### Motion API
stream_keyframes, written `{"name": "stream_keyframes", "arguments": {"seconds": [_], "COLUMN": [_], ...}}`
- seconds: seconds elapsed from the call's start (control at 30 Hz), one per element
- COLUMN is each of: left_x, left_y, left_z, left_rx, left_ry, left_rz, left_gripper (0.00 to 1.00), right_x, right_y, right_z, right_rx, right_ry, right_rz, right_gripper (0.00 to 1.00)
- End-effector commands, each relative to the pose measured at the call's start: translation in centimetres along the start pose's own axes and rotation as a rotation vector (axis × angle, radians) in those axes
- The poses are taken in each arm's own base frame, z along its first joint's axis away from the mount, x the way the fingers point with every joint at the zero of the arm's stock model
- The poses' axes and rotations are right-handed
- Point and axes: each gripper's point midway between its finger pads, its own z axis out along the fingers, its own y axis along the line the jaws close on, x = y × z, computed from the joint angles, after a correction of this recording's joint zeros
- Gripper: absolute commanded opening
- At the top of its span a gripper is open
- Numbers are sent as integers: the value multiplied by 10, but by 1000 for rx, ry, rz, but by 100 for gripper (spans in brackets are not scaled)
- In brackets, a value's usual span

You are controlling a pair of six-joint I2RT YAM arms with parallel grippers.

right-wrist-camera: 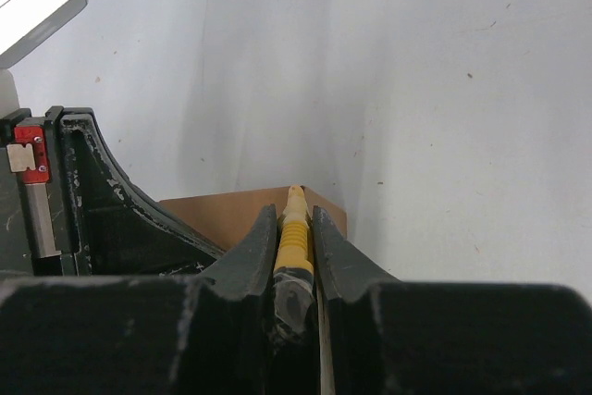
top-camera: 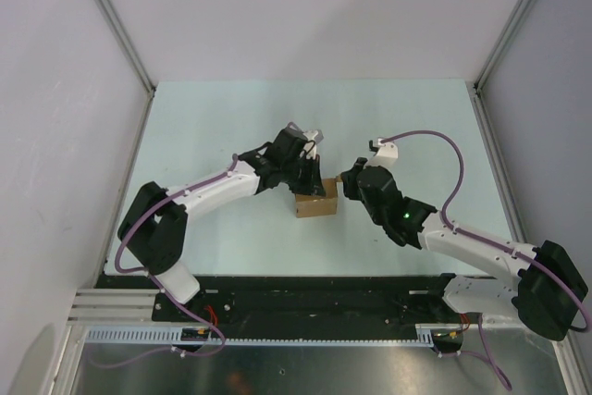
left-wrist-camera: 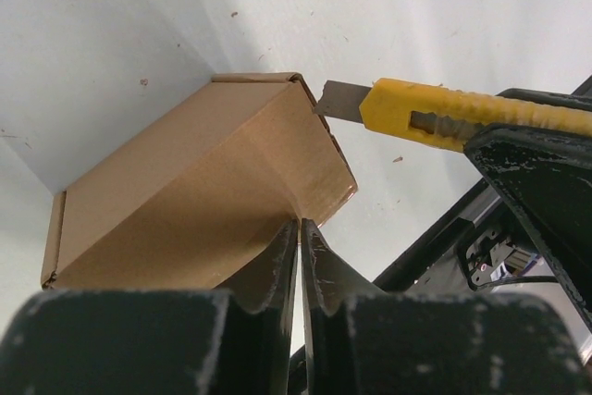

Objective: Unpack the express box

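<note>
From above: 1 express box [top-camera: 315, 201] lies on the table [top-camera: 222, 117] between the left gripper [top-camera: 310, 180] and the right gripper [top-camera: 345, 189]. Left wrist: this gripper is shut and empty, its tips at the box's near edge; 1 utility knife [left-wrist-camera: 444, 116] has its blade [left-wrist-camera: 340, 99] at the far corner. Right wrist: the gripper grasps the knife, with the box just beyond.

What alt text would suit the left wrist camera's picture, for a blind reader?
A yellow utility knife, held by the right gripper, has its blade at the top corner of a brown cardboard box. The left gripper is shut and empty, its tips at the box's near edge.
</note>
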Motion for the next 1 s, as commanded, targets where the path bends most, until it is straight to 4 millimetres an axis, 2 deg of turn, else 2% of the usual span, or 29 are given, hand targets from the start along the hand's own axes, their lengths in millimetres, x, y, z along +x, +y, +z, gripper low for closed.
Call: {"name": "stream_keyframes", "arguments": {"seconds": [0.0, 0.23, 0.63, 0.97], "left_x": [41, 43, 46, 48], "left_y": [52, 55, 57, 59], "left_z": [14, 15, 17, 17], "left_rx": [-209, -219, -225, -231], "left_ry": [131, 140, 150, 155], "left_rz": [-30, -36, -40, -40], "left_gripper": [11, 11, 10, 10], "right_x": [-26, -23, -37, -30], "right_y": [11, 6, 16, 17], "right_z": [-1, -1, -8, -5], "right_rx": [-13, 7, -35, -34], "right_ry": [-77, -72, -111, -92], "right_rz": [20, -3, 4, -5], "right_gripper": [0, 0, 0, 0]}}
